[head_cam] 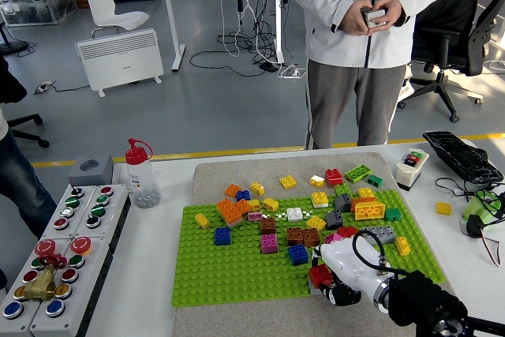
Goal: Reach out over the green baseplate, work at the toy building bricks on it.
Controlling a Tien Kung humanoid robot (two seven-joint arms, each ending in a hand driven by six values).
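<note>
The green baseplate (237, 262) lies on a grey mat in the middle of the table. Several toy bricks in orange, blue, yellow, brown, grey, red and pink stand or lie on its far half, such as an orange brick (230, 211) and a blue brick (297, 254). My right hand (335, 274), white with a black arm, comes in from the lower right and rests on the plate's near right part. Its fingers curl around a red brick (319, 275). A pink brick (334, 237) sits just behind the hand. The left arm is out of view.
A person stands at the far side, hands clasped around a small object (375, 15). A clear bottle with a red cap (141, 173) stands left of the mat. A button box (59, 254) fills the left edge. A keyboard (462, 155), a white box (411, 167) and cables lie at the right.
</note>
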